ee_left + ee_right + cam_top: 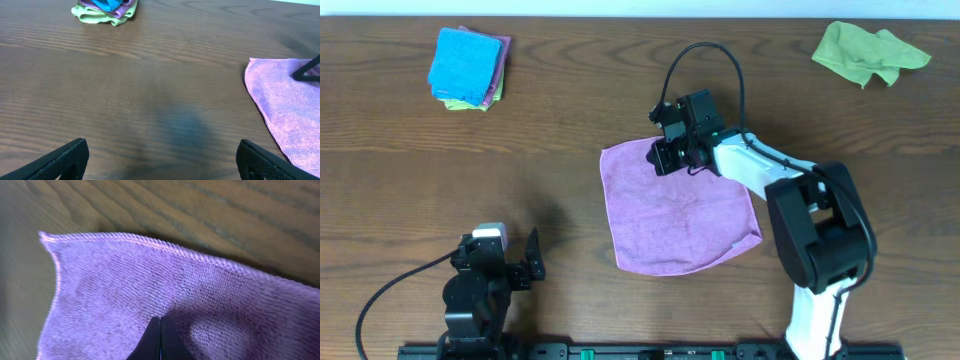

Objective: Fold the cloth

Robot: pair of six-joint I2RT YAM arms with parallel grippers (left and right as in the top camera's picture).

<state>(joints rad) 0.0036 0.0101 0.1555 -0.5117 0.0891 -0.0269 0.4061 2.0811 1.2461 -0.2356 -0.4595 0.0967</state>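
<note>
Cloth (680,210) lies flat mid-tabletop (570,130), slightly rt of centre, near-rt corner curled a bit. The right gripper (667,157) sits over its far edge, close to the far-left corner. In the wrist cam its fingers (159,342) are pressed together and the pile puckers up around the tips, so I read it as pinching the cloth (125,285). The left gripper (502,262) is raised at the near-left side, well apart from the cloth (287,107), with fingers (67,160) spread wide and nothing btwn them. A folded stack (468,68), blue on top, sits far-left. A crumpled lime-green cloth (868,52) is far-rt.
</note>
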